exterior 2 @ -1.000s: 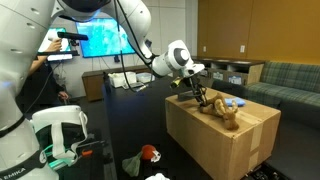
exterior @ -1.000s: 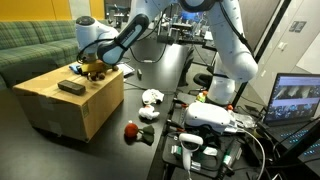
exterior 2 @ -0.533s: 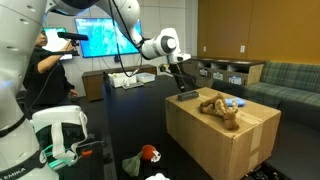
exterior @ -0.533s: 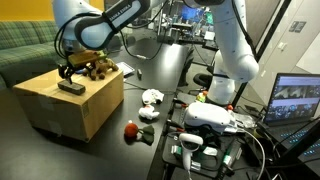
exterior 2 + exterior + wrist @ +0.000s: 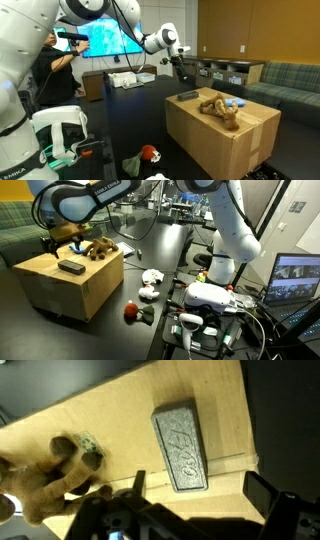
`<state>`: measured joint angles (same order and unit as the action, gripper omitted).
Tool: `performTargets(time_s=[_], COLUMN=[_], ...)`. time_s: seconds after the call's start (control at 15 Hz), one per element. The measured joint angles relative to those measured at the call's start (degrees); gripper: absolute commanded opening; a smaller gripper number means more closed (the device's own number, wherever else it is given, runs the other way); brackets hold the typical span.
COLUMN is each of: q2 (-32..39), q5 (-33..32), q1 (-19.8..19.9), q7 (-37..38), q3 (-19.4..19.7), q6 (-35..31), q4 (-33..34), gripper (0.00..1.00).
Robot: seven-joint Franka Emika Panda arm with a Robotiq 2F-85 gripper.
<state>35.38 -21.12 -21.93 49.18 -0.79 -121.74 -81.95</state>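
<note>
My gripper point(image 5: 50, 246) hangs above the edge of a cardboard box point(image 5: 75, 288), apart from everything on it, and also shows in an exterior view point(image 5: 182, 72). In the wrist view the gripper point(image 5: 205, 495) is open and empty. A flat grey block point(image 5: 180, 445) lies on the box top just ahead of the fingers; it shows in both exterior views point(image 5: 71, 267) point(image 5: 187, 96). A brown plush toy point(image 5: 97, 248) point(image 5: 220, 108) point(image 5: 55, 475) lies further along the box. A small blue object point(image 5: 232, 102) sits beside the plush.
A red toy point(image 5: 131, 309) point(image 5: 149, 154) and a white toy point(image 5: 152, 277) lie on the dark surface below the box. A green sofa point(image 5: 30, 225) stands behind the box. A white device point(image 5: 210, 297) and a laptop point(image 5: 295, 280) stand nearby.
The arm has swung away from the plush toy, passed over the grey block and risen to the box's edge. The gripper stays empty. Nothing on the box has moved.
</note>
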Motion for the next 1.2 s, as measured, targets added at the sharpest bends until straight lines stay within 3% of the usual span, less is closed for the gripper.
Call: performTargets(time_s=[0.47, 0.93, 1.2], q2=[7.80, 10.41, 11.68], q5=[-1.41, -9.22, -13.09], q1=[-2.12, -7.57, -11.51], q7=[5.50, 26.02, 33.06], q3=[4.80, 10.49, 12.92], q6=[1.69, 2.32, 6.50], q4=[11.50, 14.28, 15.27], gripper=[1.00, 1.00, 1.00])
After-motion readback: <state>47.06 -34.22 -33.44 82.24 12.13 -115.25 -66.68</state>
